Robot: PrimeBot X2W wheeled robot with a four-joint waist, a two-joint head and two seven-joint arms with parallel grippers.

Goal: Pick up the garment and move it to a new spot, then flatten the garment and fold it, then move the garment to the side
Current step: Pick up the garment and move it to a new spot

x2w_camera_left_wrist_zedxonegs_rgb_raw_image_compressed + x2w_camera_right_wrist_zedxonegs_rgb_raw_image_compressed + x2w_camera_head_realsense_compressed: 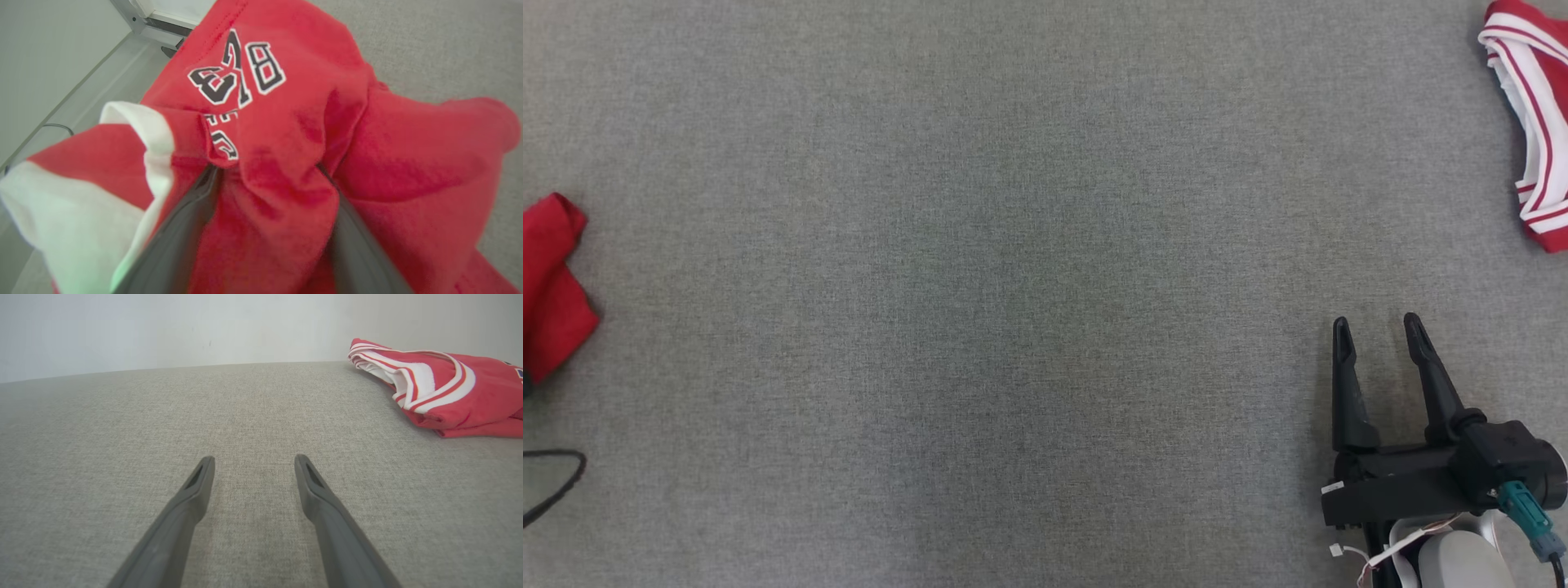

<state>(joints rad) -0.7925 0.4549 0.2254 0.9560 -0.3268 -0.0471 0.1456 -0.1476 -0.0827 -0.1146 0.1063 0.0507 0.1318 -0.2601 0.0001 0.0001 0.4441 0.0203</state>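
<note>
Left gripper [267, 167] spread wide inside the red garment [286, 122]; right gripper [1377, 325] open and empty.

In my left wrist view both dark fingers [179, 245] run up into the crumpled cloth. Their tips are buried under a fold and red fabric is bunched between them, not pinched. Black-and-white lettering [237, 73] and a white band [81, 212] show on it. From my head view this garment lies at the left edge of the grey table [1013, 286], with a dark cable [582, 465] nearer along that edge. My right gripper sits at the near right, fingers well apart with nothing between them. A second garment [1531, 122], red with white stripes, lies at the far right, well apart from it.
</note>
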